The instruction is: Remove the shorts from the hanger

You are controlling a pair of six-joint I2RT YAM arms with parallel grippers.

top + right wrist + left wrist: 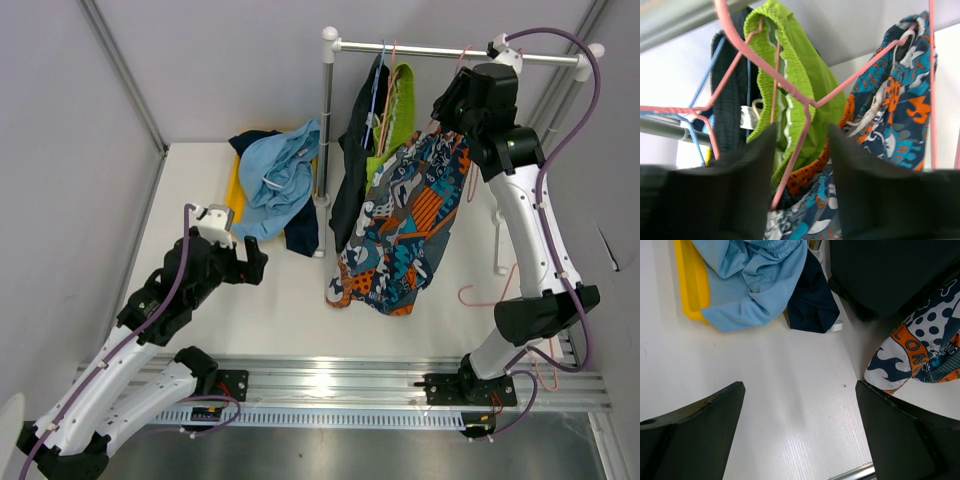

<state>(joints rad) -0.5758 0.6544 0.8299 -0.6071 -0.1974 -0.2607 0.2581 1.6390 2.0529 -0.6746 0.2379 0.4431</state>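
Note:
Three pairs of shorts hang from the rail [430,48]: charcoal-black [350,175], lime green [397,110] and patterned orange, teal and white [405,235]. The light blue shorts [280,172] and the navy shorts [302,238] lie on a yellow tray [235,190]. My right gripper [447,108] is up at the hangers. In the right wrist view it [801,132] is open, with a pink hanger wire [790,87] and the patterned waistband [895,100] between the jaws, and the lime green pair [805,75] behind. My left gripper [800,410] is open and empty above the table.
The rack post [325,130] stands mid-table beside the tray. A loose pink hanger [490,297] lies on the table at the right. A blue hanger [702,85] carries the charcoal pair. The patterned shorts' hem [917,352] hangs close to my left gripper's right finger.

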